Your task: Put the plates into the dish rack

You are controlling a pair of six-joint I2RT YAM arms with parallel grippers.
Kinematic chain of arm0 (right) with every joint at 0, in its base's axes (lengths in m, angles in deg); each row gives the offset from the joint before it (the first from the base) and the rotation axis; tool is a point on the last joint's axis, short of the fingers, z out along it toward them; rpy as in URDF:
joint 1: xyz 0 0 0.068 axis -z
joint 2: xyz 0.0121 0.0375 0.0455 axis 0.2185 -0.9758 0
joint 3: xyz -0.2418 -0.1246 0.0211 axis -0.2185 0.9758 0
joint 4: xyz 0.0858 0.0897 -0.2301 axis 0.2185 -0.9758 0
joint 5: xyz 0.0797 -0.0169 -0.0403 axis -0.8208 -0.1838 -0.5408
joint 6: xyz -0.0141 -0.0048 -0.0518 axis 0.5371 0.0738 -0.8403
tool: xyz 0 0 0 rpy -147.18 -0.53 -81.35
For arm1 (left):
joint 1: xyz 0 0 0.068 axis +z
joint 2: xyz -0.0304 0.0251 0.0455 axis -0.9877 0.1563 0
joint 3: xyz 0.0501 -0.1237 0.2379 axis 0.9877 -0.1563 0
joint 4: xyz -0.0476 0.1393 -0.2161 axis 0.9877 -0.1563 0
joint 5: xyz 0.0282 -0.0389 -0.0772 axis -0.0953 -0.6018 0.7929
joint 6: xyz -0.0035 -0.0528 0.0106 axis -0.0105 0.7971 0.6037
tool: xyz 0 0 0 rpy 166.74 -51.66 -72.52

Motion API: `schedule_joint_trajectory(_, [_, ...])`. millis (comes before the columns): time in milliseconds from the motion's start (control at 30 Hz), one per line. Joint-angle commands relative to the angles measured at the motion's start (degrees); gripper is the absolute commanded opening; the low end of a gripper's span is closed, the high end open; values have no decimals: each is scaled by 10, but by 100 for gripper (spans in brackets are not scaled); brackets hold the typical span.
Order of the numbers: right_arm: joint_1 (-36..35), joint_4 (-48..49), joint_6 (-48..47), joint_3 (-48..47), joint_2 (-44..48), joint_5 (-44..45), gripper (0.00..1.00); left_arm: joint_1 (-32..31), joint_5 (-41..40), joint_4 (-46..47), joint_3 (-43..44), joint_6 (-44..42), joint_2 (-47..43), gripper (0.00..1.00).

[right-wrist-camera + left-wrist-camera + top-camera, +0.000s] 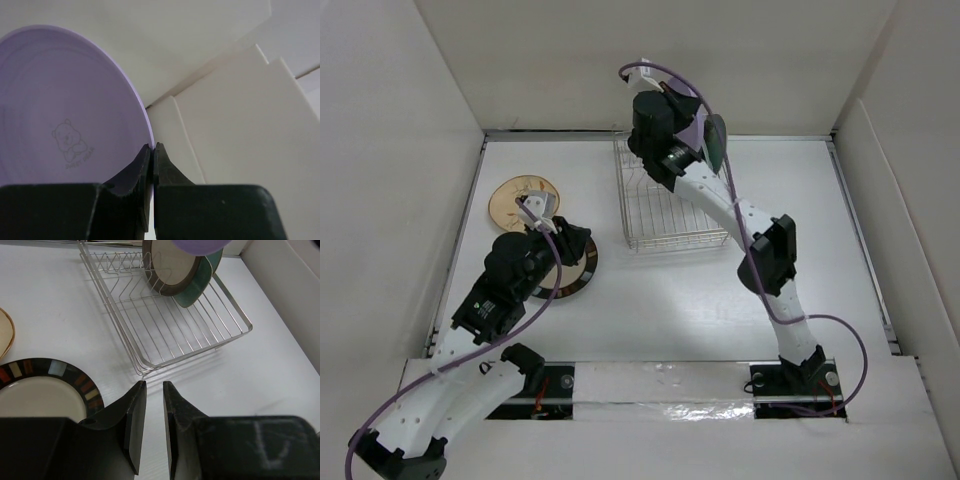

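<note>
The silver wire dish rack (660, 210) stands mid-table and also shows in the left wrist view (165, 330). A cream plate with a dark brown rim (172, 267) and a green plate (197, 287) stand upright at its far end. My right gripper (154, 146) is shut on the rim of the lavender plate (65, 110) and holds it above the rack's far end (698, 128). My left gripper (154, 385) is empty, its jaws a narrow gap apart, beside the dark plate with coloured rim blocks (50, 390). The tan floral plate (520, 200) lies flat at the left.
White walls enclose the table on the left, back and right. The dark-rimmed plate (585, 272) lies left of the rack's near corner, partly under my left arm. The right arm stretches over the rack's right side.
</note>
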Motion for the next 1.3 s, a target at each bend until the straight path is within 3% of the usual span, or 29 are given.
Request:
schedule_joint_trajectory(0, [13,237,-217,-13,-21,34,0,-1,6,21,9,3,-8,17])
schedule_joint_trajectory(400, [19,169,-164,-54,-118,20,0,-12,5,22,10,3,6,17])
schedule_joint_trajectory(633, [14,179,-166,-38,-139,16,0,-17,-1,17,10,3,7,17])
schedule_joint_trajectory(967, [20,306,-306,-12,-136,19,0,-34,-21,15,16,1,4,16])
schedule_joint_trajectory(1267, [20,317,-341,19,-140,24,0,-68,-35,11,18,2,-9,16])
